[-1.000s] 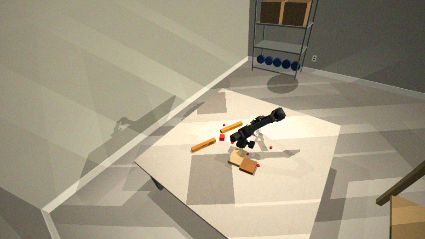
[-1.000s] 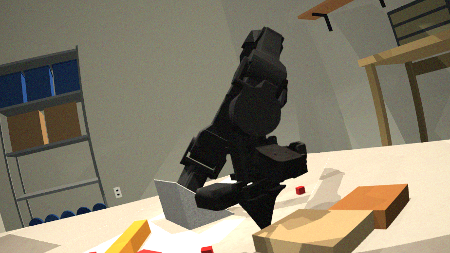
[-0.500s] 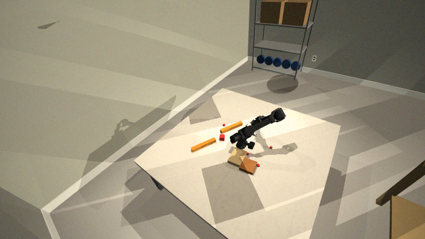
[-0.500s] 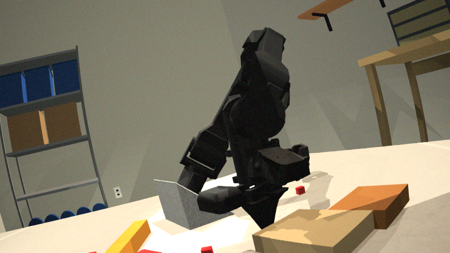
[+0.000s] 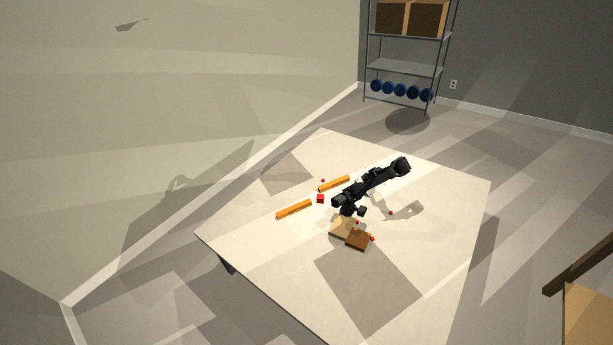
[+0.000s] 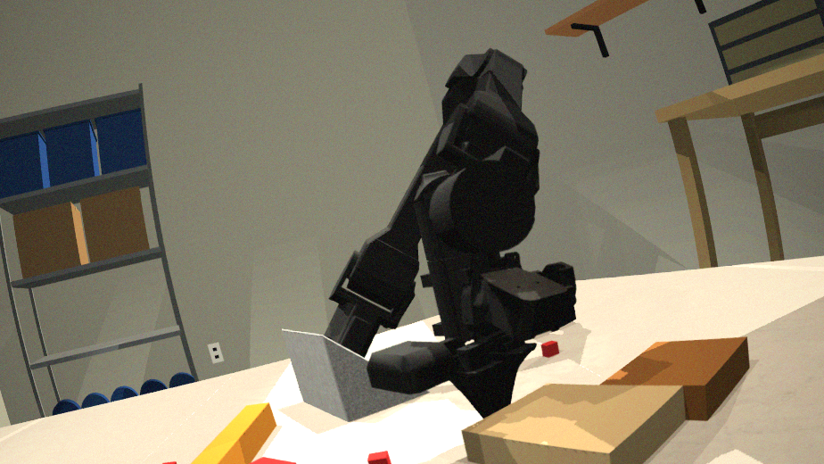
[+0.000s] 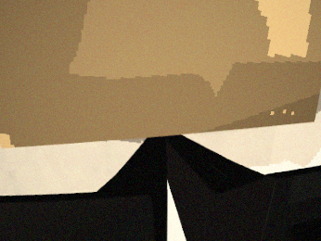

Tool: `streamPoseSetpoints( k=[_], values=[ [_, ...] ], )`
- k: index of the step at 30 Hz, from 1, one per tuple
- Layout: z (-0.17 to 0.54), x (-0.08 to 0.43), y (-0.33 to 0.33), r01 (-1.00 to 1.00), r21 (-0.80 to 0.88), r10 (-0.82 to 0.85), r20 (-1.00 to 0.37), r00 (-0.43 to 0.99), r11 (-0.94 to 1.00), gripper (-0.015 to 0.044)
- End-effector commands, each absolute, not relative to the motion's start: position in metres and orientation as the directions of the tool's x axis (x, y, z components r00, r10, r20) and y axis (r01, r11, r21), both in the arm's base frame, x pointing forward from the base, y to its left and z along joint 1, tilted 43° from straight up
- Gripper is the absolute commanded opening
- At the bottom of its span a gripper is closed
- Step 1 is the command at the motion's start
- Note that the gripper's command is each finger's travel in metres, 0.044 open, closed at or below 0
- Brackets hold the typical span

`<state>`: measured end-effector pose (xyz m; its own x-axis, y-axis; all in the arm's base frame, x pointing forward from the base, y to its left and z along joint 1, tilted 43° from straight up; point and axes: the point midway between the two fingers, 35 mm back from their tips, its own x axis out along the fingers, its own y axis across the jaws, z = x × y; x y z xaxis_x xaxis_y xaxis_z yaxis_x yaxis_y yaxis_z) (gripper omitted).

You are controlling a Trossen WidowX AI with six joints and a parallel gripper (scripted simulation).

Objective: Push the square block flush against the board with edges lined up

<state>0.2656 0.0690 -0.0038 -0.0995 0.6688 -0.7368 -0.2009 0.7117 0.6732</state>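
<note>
The tan slab (image 5: 340, 228) (image 6: 567, 406) (image 7: 153, 102), apparently the board, lies flat on the table. The brown slab (image 5: 357, 241) (image 6: 706, 360), apparently the square block, lies flat at its side. Their facing sides look in contact or nearly so, but the brown slab is shifted along that side, so their edges look uneven. My gripper (image 5: 345, 214) (image 6: 488, 410) (image 7: 162, 141) is shut and empty, with its tips low at the tan slab's far edge. Whether the tips touch it is not clear. The brown slab is out of the wrist view.
Small red cubes (image 5: 357, 221) (image 5: 372, 237) (image 6: 549, 348) lie near the slabs, and a larger red cube (image 5: 320, 198) lies farther left. Two orange bars (image 5: 293, 208) (image 5: 334, 183) lie on either side of it. A grey wedge (image 6: 328, 375) stands beside the arm.
</note>
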Motion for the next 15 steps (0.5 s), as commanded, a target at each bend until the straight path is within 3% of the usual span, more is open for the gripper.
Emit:
streamPoseSetpoints(
  k=[1,15],
  values=[
    [-0.0020,0.2710,0.0701,-0.201,0.676,0.673,-0.734,-0.095,0.709,0.0000],
    [-0.0014,0.2802,0.0720,-0.201,0.676,0.673,-0.734,-0.094,0.709,0.0000]
  ],
)
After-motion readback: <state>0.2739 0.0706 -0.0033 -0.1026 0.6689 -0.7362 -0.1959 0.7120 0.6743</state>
